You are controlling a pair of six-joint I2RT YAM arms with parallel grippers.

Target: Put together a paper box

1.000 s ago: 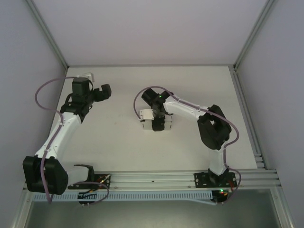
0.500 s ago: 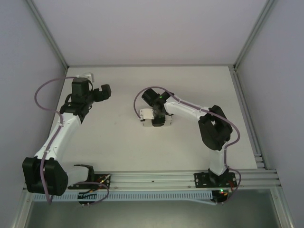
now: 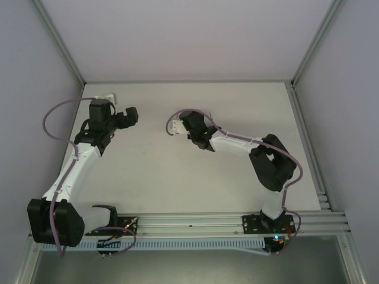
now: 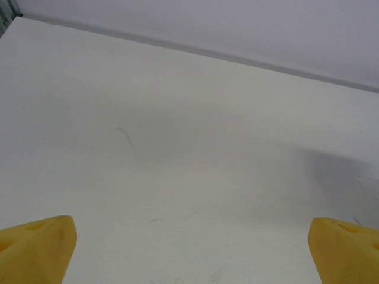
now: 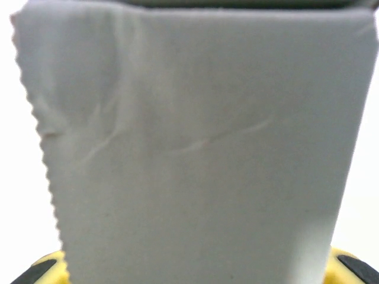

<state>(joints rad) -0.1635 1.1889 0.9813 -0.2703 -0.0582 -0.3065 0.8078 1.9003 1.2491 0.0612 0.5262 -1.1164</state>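
The paper box (image 5: pixel 195 148) is a plain white cardboard panel with faint diagonal creases across its face and a finely serrated left edge. In the right wrist view its long axis runs straight away from the right pincer (image 5: pixel 192 273), the far end square against the top of the view. The yellow fingertips (image 5: pixel 44 266) press in on its near end from both sides, partly closed and gripping it. From above, the box (image 3: pixel 176 125) shows only a little past the far right side of the right pincer, near the middle of the table (image 3: pixel 154 171). The left pincer (image 4: pixel 189 248) gapes wide over bare table, holding nothing.
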